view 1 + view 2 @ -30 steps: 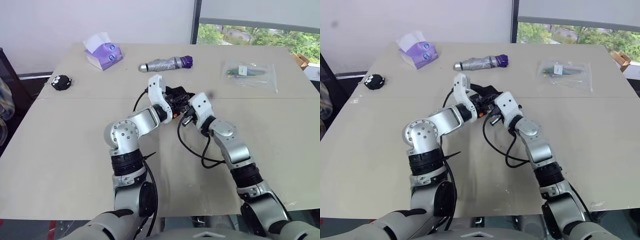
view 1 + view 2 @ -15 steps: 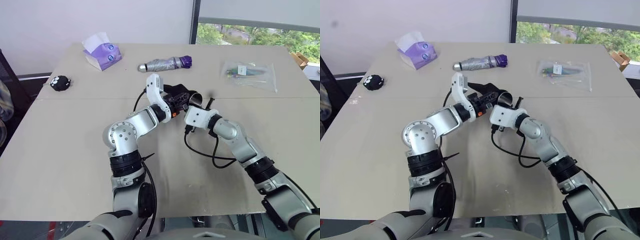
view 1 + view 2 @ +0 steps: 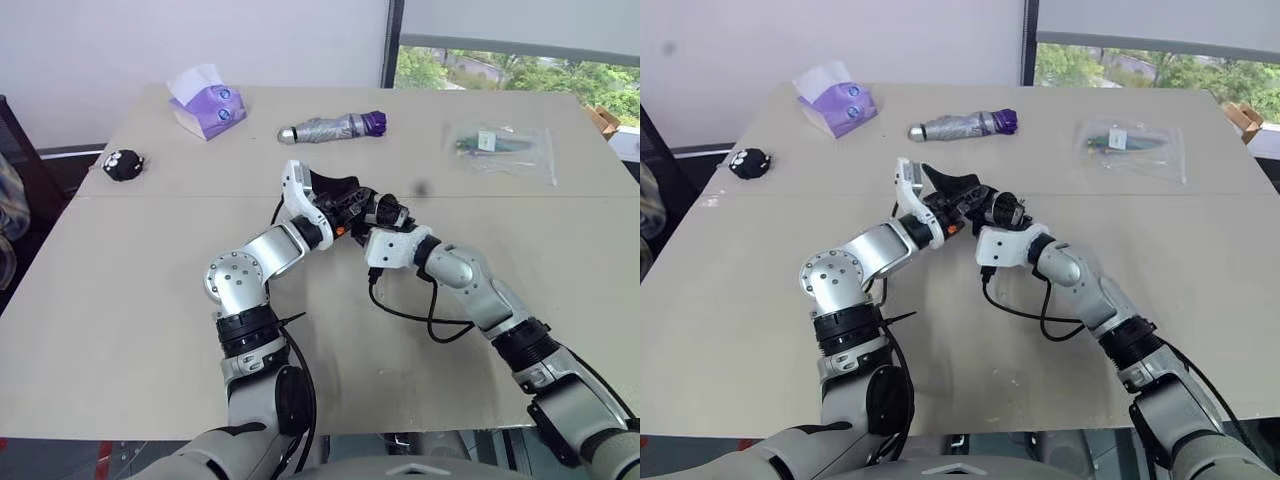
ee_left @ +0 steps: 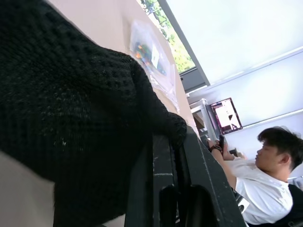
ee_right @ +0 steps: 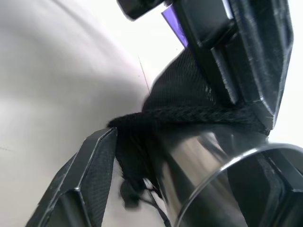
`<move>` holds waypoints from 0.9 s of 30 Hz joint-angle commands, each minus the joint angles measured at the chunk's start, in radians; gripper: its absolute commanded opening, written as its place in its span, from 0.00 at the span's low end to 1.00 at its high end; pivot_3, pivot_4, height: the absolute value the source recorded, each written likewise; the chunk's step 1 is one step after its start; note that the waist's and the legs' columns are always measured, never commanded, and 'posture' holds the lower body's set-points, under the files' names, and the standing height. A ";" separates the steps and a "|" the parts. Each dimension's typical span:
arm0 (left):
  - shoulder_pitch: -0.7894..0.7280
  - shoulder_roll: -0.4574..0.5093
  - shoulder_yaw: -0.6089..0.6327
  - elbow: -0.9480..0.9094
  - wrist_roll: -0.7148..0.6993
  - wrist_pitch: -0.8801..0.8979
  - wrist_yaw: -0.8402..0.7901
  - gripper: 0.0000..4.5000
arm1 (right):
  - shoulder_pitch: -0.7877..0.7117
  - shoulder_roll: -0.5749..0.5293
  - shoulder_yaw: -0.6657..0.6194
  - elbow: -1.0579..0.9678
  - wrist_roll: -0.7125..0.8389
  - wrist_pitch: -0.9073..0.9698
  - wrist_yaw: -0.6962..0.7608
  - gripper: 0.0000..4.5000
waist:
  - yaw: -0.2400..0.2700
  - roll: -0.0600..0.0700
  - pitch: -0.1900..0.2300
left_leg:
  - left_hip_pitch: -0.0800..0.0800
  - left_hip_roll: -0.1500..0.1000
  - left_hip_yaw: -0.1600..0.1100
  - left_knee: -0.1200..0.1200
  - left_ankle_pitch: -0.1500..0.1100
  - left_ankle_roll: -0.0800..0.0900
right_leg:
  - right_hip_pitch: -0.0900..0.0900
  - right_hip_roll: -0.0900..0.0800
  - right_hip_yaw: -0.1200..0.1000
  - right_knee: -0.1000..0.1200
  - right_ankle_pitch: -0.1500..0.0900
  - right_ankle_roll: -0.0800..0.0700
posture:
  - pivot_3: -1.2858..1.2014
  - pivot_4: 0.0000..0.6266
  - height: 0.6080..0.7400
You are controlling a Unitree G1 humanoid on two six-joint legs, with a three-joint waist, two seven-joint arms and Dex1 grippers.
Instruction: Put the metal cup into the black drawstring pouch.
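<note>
Since the earlier frame, my right arm had rolled over and dropped lower across the middle of the frame, and the cup (image 5: pixel 208 156) had gone from being mostly hidden behind my right hand to showing its open end at the pouch's mouth. My left fingers (image 4: pixel 175 189) were pressed together on the rim of the pouch (image 3: pixel 335 190), holding it up off the desk (image 3: pixel 150 270) just above the centre of the head view. My right fingers (image 5: pixel 85 184) stood wide apart on either side of the cup, no longer squeezing it; in the right wrist view the cup's shiny wall and open rim poked out below the knitted edge and cord of the pouch, so I judged it only part of the way in.

What could go wrong from here, as I judged it: with my right fingers spread, nothing but the slack fabric held the cup, and it might slide back out and roll across the desk if the pouch tipped mouth-down. The soft rim might also slip from my left pinch under the cup's weight.
</note>
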 commanded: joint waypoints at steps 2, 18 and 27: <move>0.020 0.002 -0.005 0.008 -0.054 0.010 0.013 0.00 | 0.028 0.013 -0.043 -0.126 0.056 0.025 0.025 0.82 | 0.000 0.000 0.000 | 0.000 0.000 0.000 0.000 0.000 0.000 | 0.000 0.000 0.000 0.000 0.000 0.000 | 0.52 0.24 1.00; 0.052 0.046 -0.045 0.032 -0.093 -0.012 0.013 0.00 | 0.123 0.026 -0.089 -0.257 0.144 0.148 0.080 0.62 | -0.001 0.000 0.000 | 0.001 0.000 0.000 0.000 0.000 0.000 | 0.000 0.000 0.001 0.001 0.000 0.000 | 0.52 0.24 1.00; 0.062 0.057 -0.058 0.032 -0.103 -0.028 0.009 0.00 | 0.142 0.027 -0.087 -0.256 0.164 0.217 0.107 0.24 | -0.001 0.000 0.000 | 0.001 0.000 0.000 0.000 0.000 0.000 | 0.000 0.000 0.001 0.001 0.000 0.000 | 0.52 0.24 1.00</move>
